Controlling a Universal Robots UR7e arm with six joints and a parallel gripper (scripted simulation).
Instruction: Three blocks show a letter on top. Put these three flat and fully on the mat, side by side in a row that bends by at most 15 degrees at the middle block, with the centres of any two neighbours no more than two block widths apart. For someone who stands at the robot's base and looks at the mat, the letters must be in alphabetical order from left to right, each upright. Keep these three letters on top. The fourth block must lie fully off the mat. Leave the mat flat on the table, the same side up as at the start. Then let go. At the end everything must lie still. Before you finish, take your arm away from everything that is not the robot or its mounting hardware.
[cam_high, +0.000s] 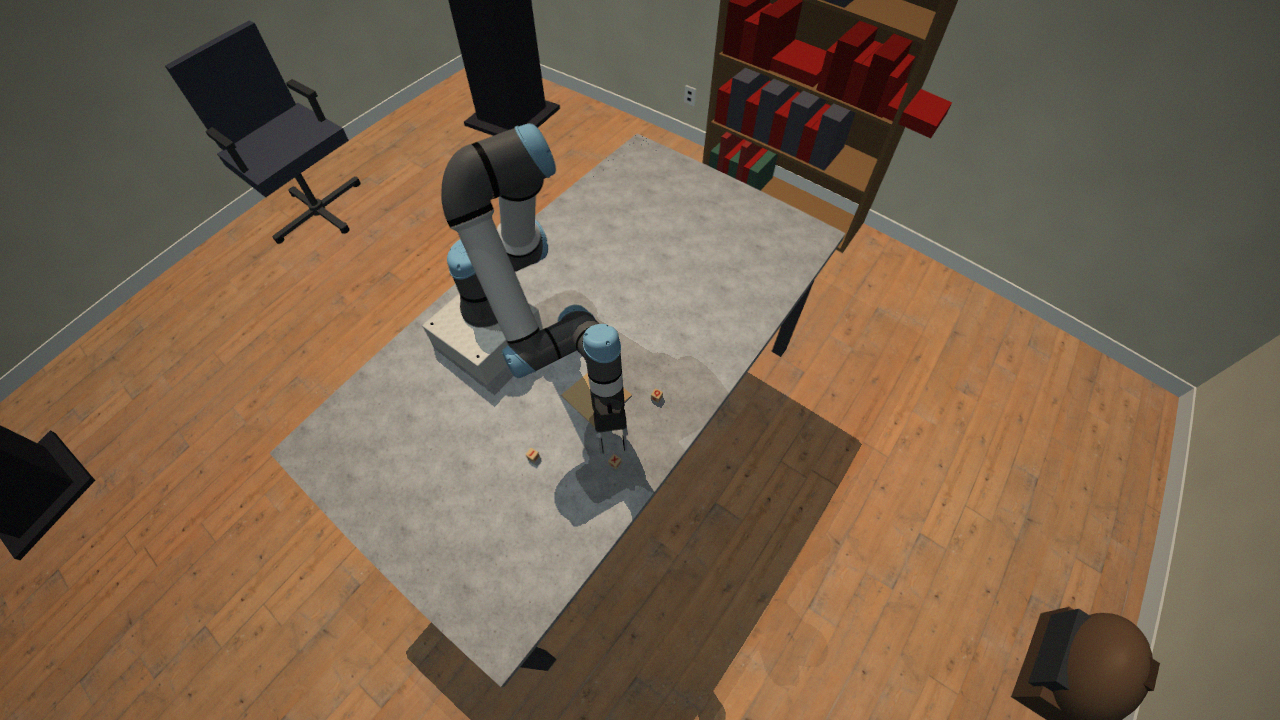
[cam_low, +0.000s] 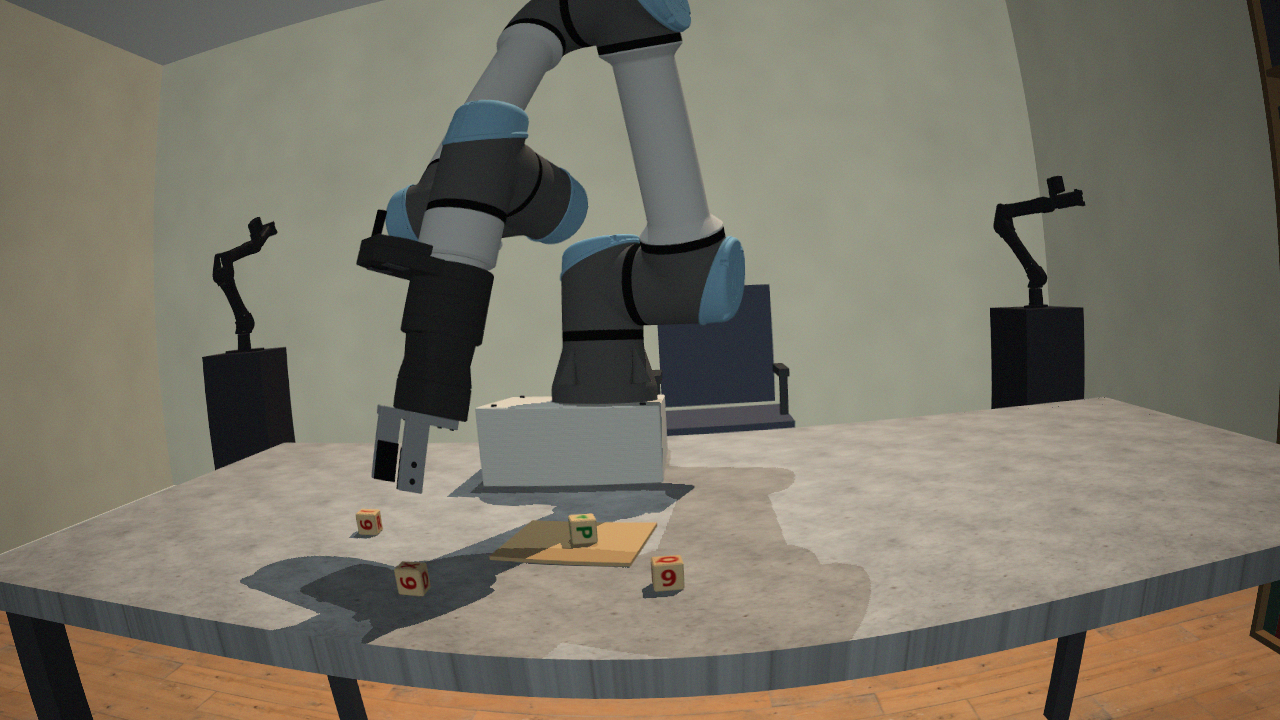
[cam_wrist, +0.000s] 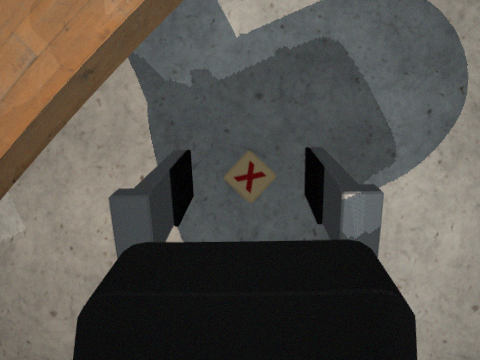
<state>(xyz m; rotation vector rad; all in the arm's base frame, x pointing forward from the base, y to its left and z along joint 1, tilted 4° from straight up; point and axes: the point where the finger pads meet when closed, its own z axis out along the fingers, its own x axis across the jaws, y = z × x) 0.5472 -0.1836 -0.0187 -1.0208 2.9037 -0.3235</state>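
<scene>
One block (cam_low: 581, 529) sits on the tan mat (cam_low: 617, 543); three lie off it.

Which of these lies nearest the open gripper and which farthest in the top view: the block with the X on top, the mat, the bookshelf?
1. Block with the X on top: just below the open gripper, near the table's edge.
2. Mat: beside the wrist, toward the arm's base.
3. Bookshelf: off the table, against the wall.
</scene>
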